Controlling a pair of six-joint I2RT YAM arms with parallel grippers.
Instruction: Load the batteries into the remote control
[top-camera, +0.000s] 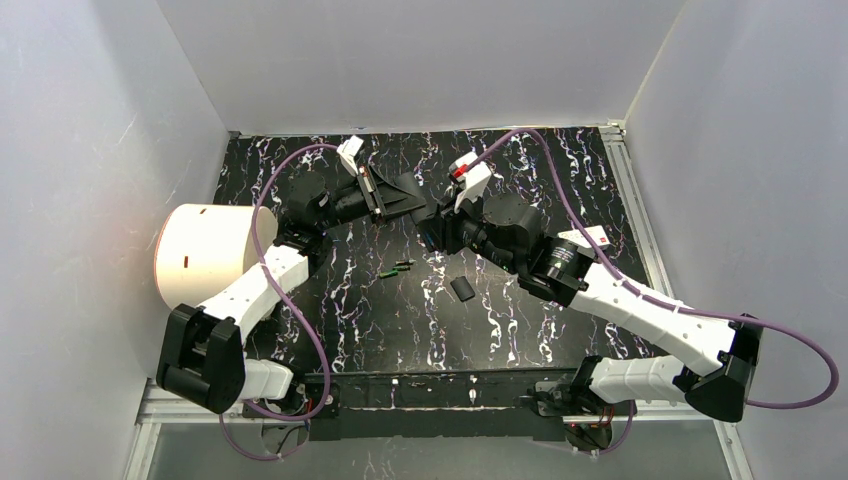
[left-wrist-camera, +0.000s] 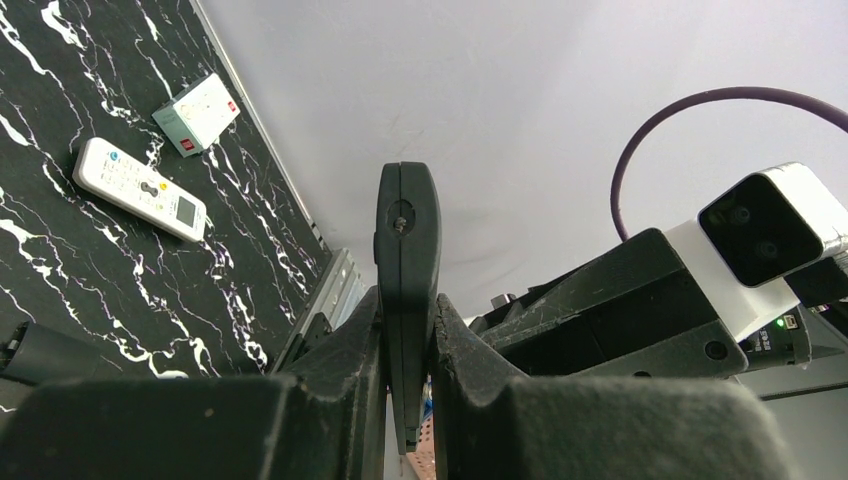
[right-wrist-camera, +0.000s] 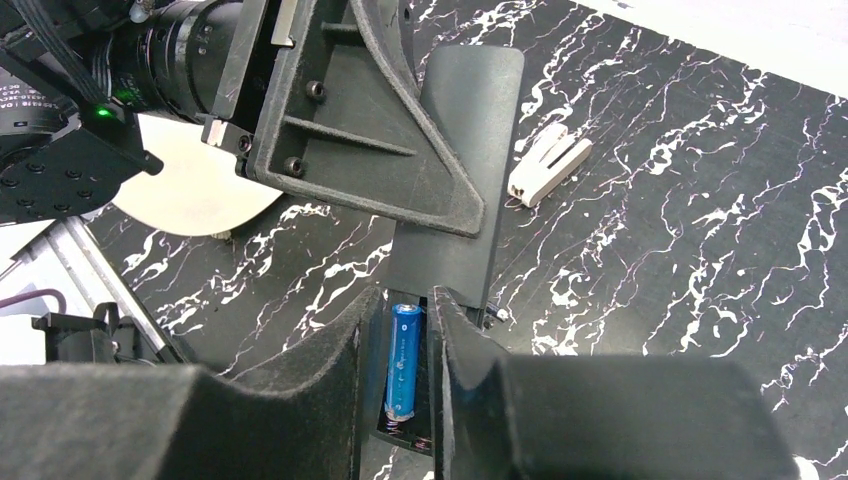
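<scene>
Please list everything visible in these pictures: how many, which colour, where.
black remote: one, black, in the left gripper, compartment open.
blue battery: one, blue, in that compartment, flanked by the right gripper.
green batteries: two, green, middle of the table.
black battery: one, black, beside the green ones.
small piece: one, black, right of them.
white remote: one, white, on the table.
small box: one, white with red, near white remote.
clip-like piece: one, white, on the table.
round tub: one, white, table's left.
table: one, black, white-veined.
left gripper: one, black, shut on the black remote.
right gripper: one, black, grip unclear.
</scene>
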